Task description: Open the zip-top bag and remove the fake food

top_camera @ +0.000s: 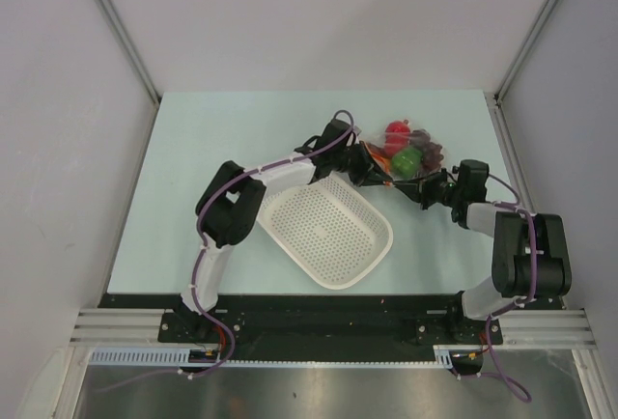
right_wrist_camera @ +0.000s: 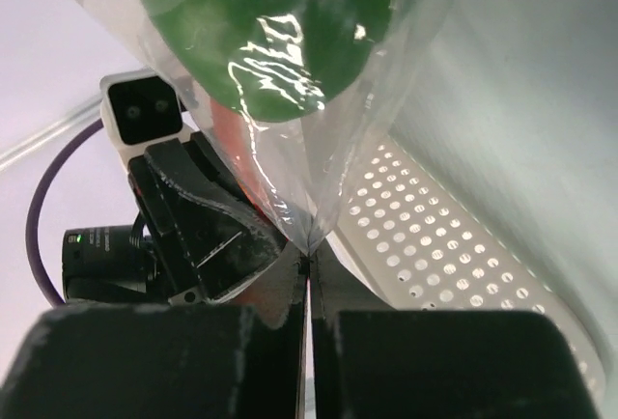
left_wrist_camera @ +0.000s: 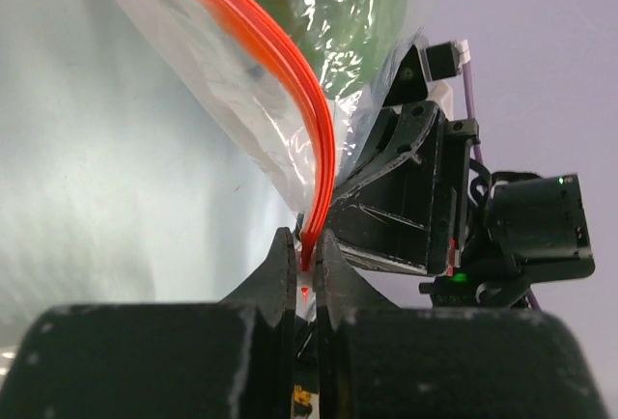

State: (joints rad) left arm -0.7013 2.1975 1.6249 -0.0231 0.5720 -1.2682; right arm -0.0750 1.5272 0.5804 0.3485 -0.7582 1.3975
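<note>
Top external view: at the near edge of the tabletop the left arm and the right arm are bolted side by side; just beyond them, around the middle, sits a white perforated basket, askew to the edges; past its far right corner the left gripper and the right gripper meet at the zip-top bag, which is in the far right part of the tabletop, short of the far edge; whether it rests on the surface or hangs between them I cannot tell.

Left wrist view: the left gripper is clamped tight on the bag's orange-red zipper strip, which curves up and away from the fingertips; the right gripper's dark body stands just beside it.

Right wrist view: the right gripper is pinched closed on a fold of the bag's clear plastic; the green pepper presses against the film just above.

Farther off, inside the bag, lie an orange piece, a red fruit and purple grapes.
</note>
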